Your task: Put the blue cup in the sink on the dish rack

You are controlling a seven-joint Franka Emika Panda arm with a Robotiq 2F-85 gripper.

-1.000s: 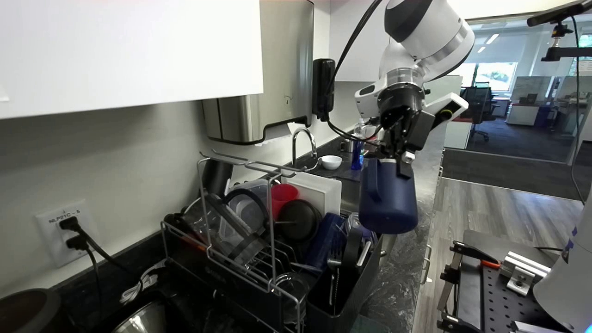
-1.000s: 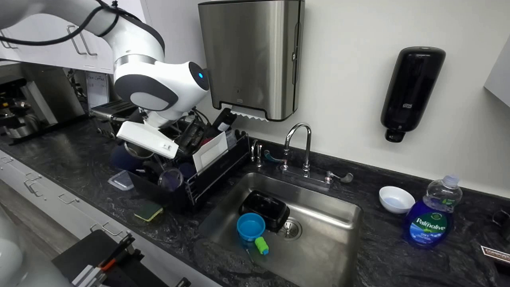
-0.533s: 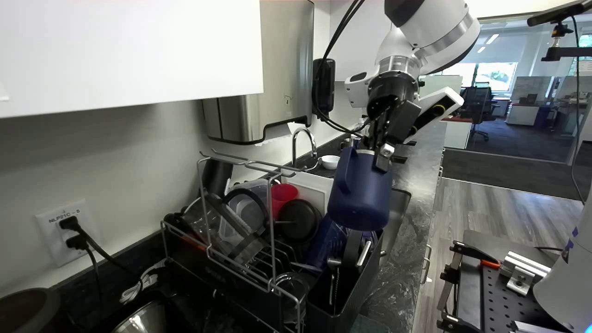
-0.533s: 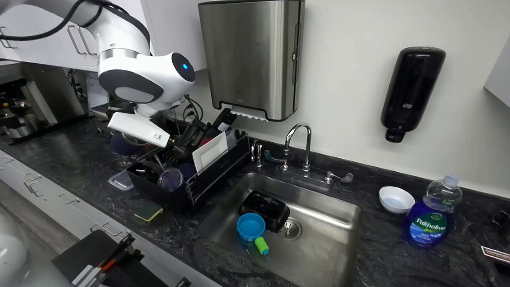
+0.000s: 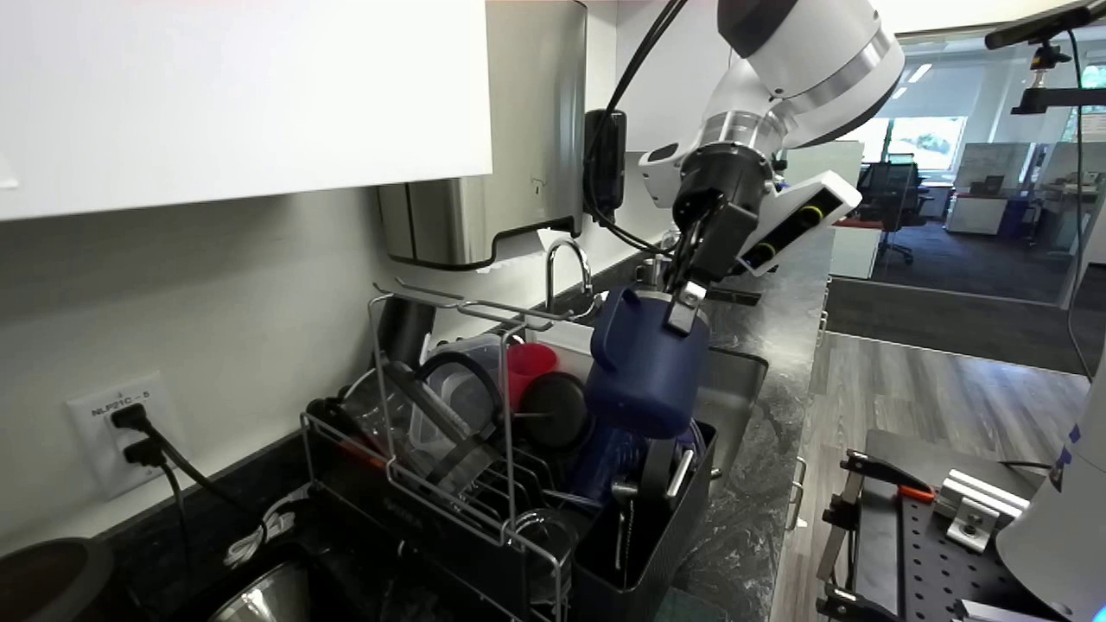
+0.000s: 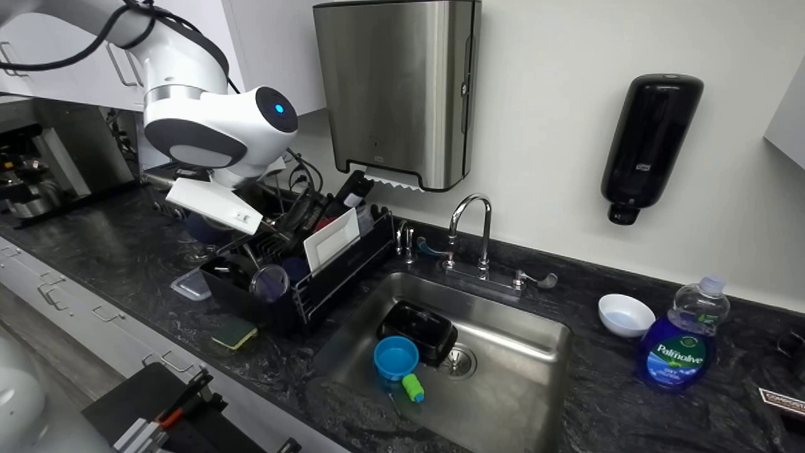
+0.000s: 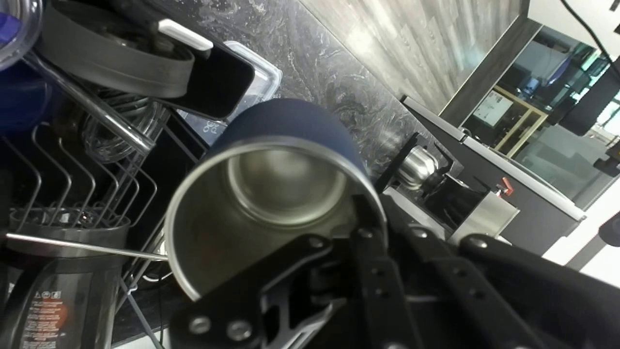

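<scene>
Wrist view: holding anything?

Yes, pinching the rim of the blue cup [image 5: 648,371], with fingers [image 7: 367,213] set narrow on its wall from inside and outside.

Held where, by the dish rack [image 6: 349,263]?

Hangs tilted, mouth uppermost, near the dish rack, apart from the sink [image 6: 503,384]. Cannot tell whether directly above the dish rack or just beside, nor whether touching.

Easy to see?

Shows a handle [image 5: 607,333] in an exterior view; in an exterior view with the white housing [image 6: 215,204] in front, shows only partly.

Anything in the dish rack?

Holds a red cup [image 5: 530,364], a white dish [image 6: 333,238] on edge along the sink side, and other things, partly too jumbled to name.

And around the dish rack?

Just beside, on the countertop [image 6: 113,258]: a sponge [image 6: 234,333] and a clear plastic lid [image 6: 190,285]. On another side: the sink, with a black container [image 6: 418,330] and a light blue bowl [image 6: 396,357] inside. Farther from the dish rack, past the sink: a white bowl [image 6: 624,314] and a bottle of dish soap [image 6: 679,355].
</scene>
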